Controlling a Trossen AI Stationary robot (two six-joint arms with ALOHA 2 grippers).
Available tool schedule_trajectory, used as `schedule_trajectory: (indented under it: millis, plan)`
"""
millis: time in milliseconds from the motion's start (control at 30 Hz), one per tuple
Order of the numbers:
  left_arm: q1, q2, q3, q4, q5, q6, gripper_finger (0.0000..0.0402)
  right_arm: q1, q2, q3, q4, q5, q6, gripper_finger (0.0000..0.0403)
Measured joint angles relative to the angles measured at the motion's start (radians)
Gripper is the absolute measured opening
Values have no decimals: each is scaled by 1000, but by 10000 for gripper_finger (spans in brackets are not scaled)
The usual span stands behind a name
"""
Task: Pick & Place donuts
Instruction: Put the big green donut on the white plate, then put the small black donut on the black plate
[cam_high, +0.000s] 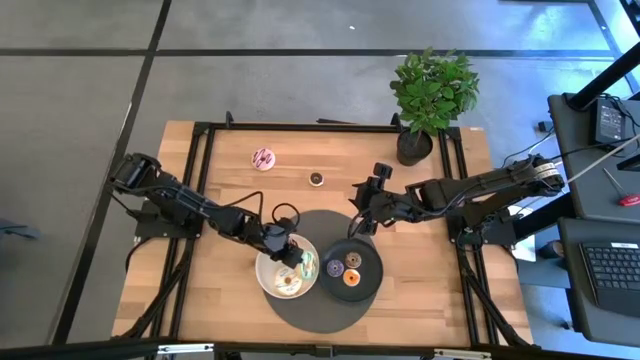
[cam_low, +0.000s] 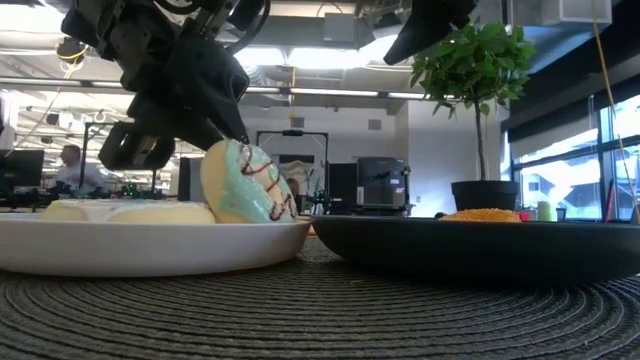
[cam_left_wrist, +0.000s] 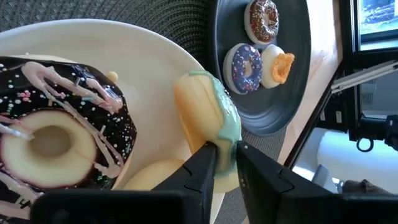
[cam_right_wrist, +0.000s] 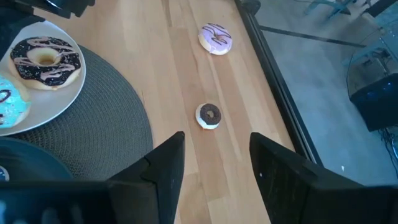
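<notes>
The green-iced donut (cam_left_wrist: 211, 127) has a cream body with pale mint icing and dark squiggles; it stands on edge at the rim of the white plate (cam_high: 270, 287), below centre in the high view. The left end effector (cam_left_wrist: 225, 163) has its fingers narrowly parted on either side of the donut's upper edge; whether they press it I cannot tell.

The left wrist view shows a chocolate donut (cam_left_wrist: 56, 134) with pink drizzle and sprinkles lying flat on the same plate, and three minis, brown (cam_left_wrist: 262, 20), purple (cam_left_wrist: 243, 67) and orange (cam_left_wrist: 281, 66), on the black plate (cam_left_wrist: 305, 56). The low view shows the green donut upright and tilted against a flat cream donut (cam_low: 130, 211).

The right end effector (cam_right_wrist: 214, 168) hangs partly open over bare wood. Its wrist view shows a pink donut (cam_right_wrist: 215, 38) and a small chocolate one (cam_right_wrist: 208, 116) lying apart on the worktop (cam_high: 230, 180), near the frame rail at its edge. Both plates sit on a round grey mat (cam_high: 320, 310).
</notes>
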Motion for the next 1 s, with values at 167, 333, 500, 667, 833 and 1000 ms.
schedule_trajectory:
  millis: [167, 333, 500, 667, 833, 1000]
  plan:
    - [0, 0, 0, 0, 0, 0, 88, 0, 0, 0, 0, 0, 1, 182]
    - [0, -1, 0, 0, -1, 18, 112, 0, 0, 0, 0, 0, 3, 182]
    - [0, -30, 0, -9, -34, 37, 131, 0, 0, 0, 0, 0, 3, 182]
    - [12, -73, 0, -40, -52, 84, 137, 0, 0, 0, 1, 1, 3, 182]
    - [47, -130, 0, -219, -64, 150, 137, -9, 2, 0, 21, 3, -15, 182]
    - [104, -169, 0, -418, -162, 256, 137, -65, 33, -1, 100, 10, -12, 182]
